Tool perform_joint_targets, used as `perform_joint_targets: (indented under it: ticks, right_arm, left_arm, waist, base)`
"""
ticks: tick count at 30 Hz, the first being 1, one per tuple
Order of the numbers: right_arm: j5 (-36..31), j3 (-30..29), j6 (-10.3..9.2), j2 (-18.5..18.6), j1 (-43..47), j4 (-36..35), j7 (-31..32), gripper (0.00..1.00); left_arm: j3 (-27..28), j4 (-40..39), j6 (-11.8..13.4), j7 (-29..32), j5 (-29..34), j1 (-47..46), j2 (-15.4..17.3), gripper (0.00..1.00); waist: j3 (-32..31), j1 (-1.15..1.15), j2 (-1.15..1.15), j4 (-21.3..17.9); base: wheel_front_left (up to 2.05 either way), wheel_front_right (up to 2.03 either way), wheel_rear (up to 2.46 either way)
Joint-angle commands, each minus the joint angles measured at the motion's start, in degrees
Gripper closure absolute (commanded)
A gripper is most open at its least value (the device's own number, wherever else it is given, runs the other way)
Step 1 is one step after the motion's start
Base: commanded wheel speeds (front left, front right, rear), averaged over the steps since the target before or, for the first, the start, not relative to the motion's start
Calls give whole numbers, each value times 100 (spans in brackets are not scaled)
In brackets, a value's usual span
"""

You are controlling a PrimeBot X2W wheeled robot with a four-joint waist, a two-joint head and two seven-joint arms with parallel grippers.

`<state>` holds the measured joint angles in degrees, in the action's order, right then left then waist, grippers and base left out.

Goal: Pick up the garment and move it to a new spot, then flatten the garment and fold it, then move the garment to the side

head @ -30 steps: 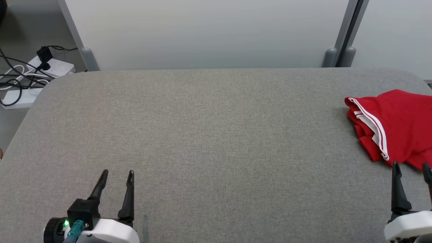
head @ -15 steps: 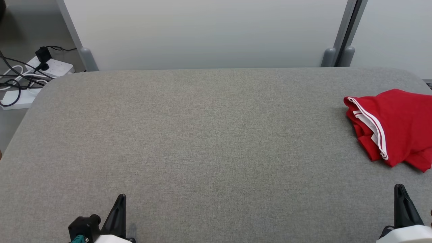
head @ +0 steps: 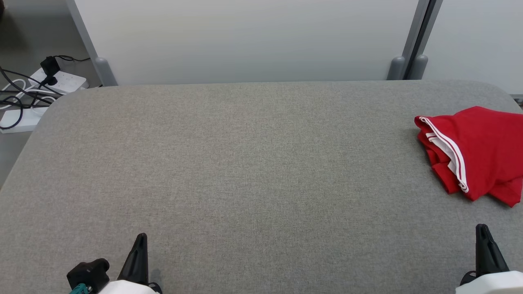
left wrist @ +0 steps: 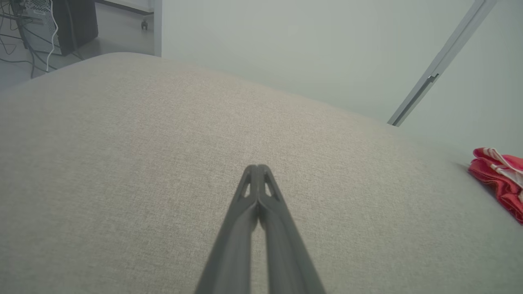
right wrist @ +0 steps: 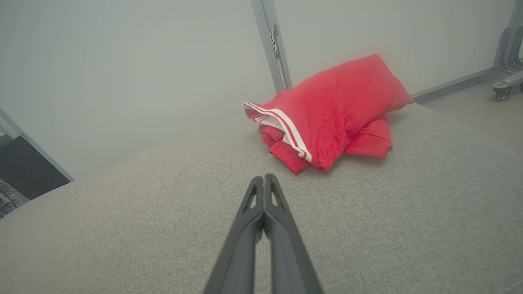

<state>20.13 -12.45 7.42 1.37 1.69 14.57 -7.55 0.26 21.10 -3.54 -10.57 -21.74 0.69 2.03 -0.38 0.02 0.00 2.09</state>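
Grey fabric-covered counter (head: pixel 245 163) with rounded far corners, pale partition panels (head: pixel 245 41) stood behind its far edge, grey post (head: pixel 413 38) at far right, white power strips (head: pixel 61 81) and black plug (head: pixel 48 65) lay on floor (head: pixel 24 32) far left.

Left gripper's (left wrist: pixel 258 168) two long dark fingers pressed together above a grey fabric tabletop (left wrist: pixel 122 163), crumpled red garment with white trim (left wrist: pixel 498 179) at far right edge, pale wall panel (left wrist: pixel 286 49) behind

Dark tapered fingers (head: pixel 137 261); white wrist housings (head: pixel 490 283); teal cable (head: pixel 78 290).
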Motion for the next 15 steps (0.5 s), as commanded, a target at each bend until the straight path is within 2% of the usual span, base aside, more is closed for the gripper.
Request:
perform_joint_targets:
  ticks: [1, 15]
  right_arm:
    - [235, 37, 1, 104, -242, -134, 58, 100]
    - [1150, 111, 2, 110, -313, -125, 233, 100]
  left_arm:
    - [91, -176, -40, 40, -226, -278, 43, 100]
    - [160, -246, -86, 258, -1121, -331, 49, 100]
  waist:
    - [1, -1, 0, -4]
    - [8, -1, 0, -31]
  base:
    - [0, 0, 0]
    - [0, 0, 0]
